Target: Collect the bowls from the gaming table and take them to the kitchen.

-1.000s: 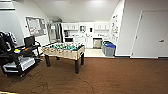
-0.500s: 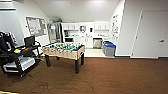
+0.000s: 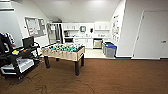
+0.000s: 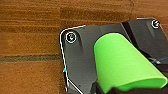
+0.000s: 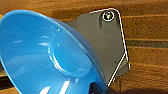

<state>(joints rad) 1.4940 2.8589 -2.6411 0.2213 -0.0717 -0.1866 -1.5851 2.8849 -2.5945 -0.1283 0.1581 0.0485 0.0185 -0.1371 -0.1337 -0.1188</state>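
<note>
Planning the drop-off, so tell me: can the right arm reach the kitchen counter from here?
Probably not. The kitchen counter lies far across the brown floor, past the football table, and the right arm carries a blue bowl.

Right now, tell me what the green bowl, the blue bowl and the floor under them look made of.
Green bowl: likely plastic, matte, with even flat colour and no glints. Blue bowl: likely plastic, glossy, with white highlights streaking its inside. Floor: brown with plank-like bands and a wood-grain look; whether wood, laminate or vinyl is unclear.

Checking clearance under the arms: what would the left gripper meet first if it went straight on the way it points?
Probably the brown floor; the green bowl at the gripper faces it, with nothing between. Depth unclear.
</note>
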